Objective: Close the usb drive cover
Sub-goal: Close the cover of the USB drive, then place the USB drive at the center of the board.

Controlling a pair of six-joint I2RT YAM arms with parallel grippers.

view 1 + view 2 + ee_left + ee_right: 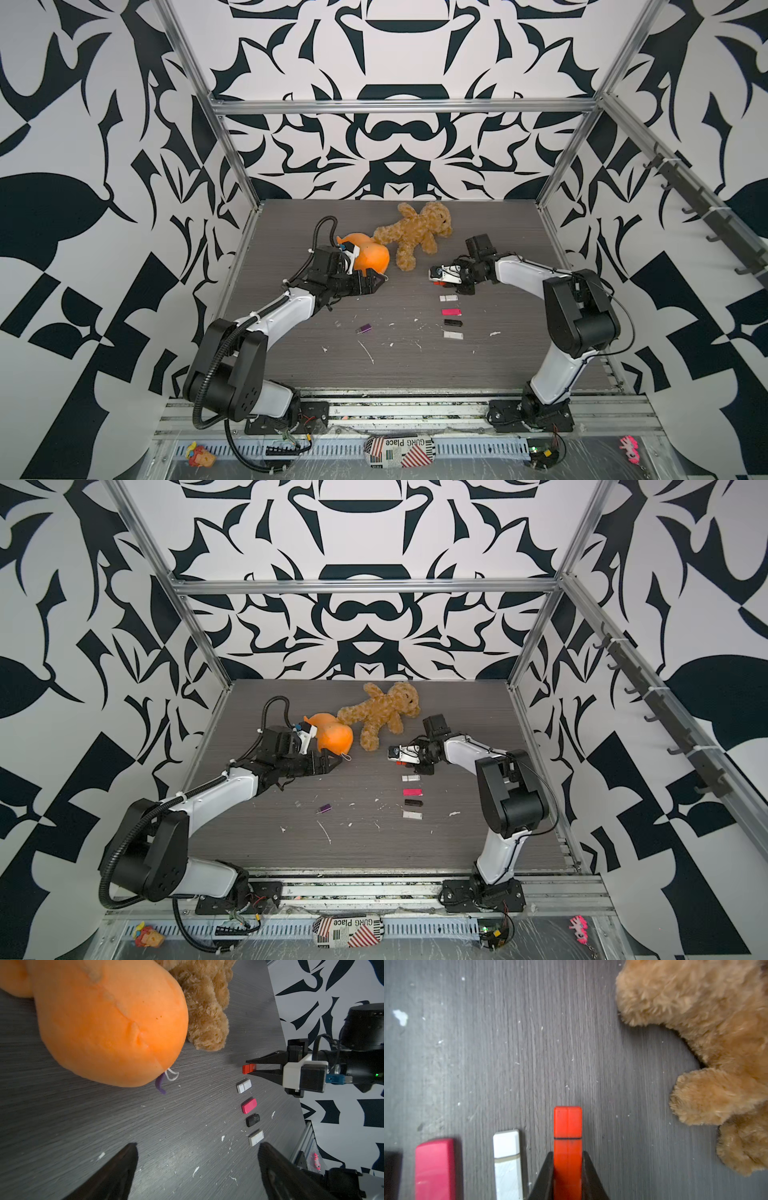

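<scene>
**Red USB drive** (568, 1124): a glossy orange-red rectangular stick, showing a thin dark seam across its width where the cap section is meeting the body, and a faint line running along its length. The cap is sitting flush with the body, and the gap is no more than a hairline. The drive is lying level between the centre of the bench (415, 374) and its right edge. Whether it is touching the surface cannot be told.

**Right gripper** (567, 1154): its jaws are pinching the drive's body by its two long sides, nearly closed, and the cap end is sticking out beyond the tips.

**Row beside it**, running toward the near edge:
- a white drive (507, 1159), just beside the red one
- a pink drive (436, 1167)
- a black drive (253, 1120)
- a pale grey drive (256, 1138)

**Purple drive** (365, 329): lying apart, nearer the centre.

**Teddy bear** (415, 232) and **orange plush** (368, 253): resting toward the far edge and touching each other.

**Left gripper** (197, 1147): hovering beside the orange plush, with its jaws spread wide and holding nothing.
</scene>
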